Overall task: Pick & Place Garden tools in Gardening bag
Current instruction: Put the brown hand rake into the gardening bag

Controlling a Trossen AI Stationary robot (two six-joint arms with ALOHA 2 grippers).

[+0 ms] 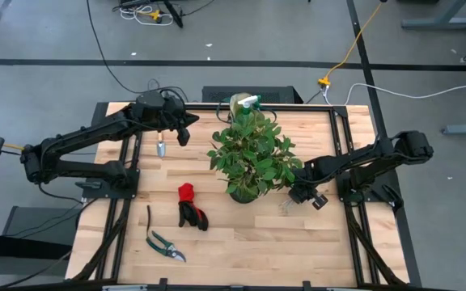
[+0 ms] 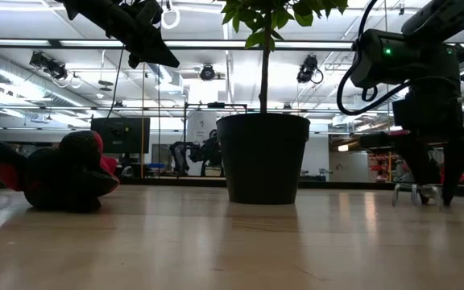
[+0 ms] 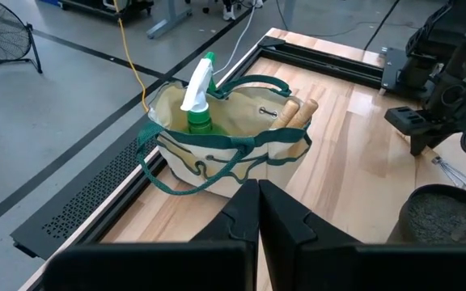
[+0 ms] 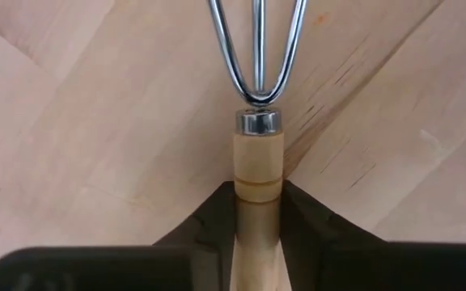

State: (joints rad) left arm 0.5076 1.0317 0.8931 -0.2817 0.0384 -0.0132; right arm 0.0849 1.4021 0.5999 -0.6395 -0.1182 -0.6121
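The wooden-handled hand rake with chrome wire tines (image 4: 257, 153) lies flat on the light butcher-block table (image 1: 241, 242), to the right of the potted plant. The right gripper (image 1: 304, 196) is down at the table on it: its two dark fingers (image 4: 205, 214) press against both sides of the wooden handle just behind the metal collar, tines pointing away from the wrist. In the low view the tines rest on the table top beneath that arm.

The tan fabric gardening bag with green trim and handles (image 3: 225, 133) stands at the far edge of the table, behind the plant. A green spray bottle with a white trigger head (image 3: 198, 89) stands upright inside it, and two wooden handles (image 3: 294, 113) lean against the bag's inner wall on the opposite side.

The left gripper (image 1: 183, 129) hangs above the table at the far left, near the bag, holding nothing; its fingers (image 3: 245, 214) are pressed together. Just below it on the table lies a small metal trowel (image 1: 161, 148).

Toward the front left lie the red-and-black gloves (image 1: 190, 207) in a heap, and nearer the front edge the dark pruning shears with silver blades (image 1: 165, 244). A thin dark tool (image 1: 149, 216) lies beside them; its kind cannot be told.

The leafy green plant in a dark round pot (image 1: 251, 153) stands at the table's centre, between the arms.
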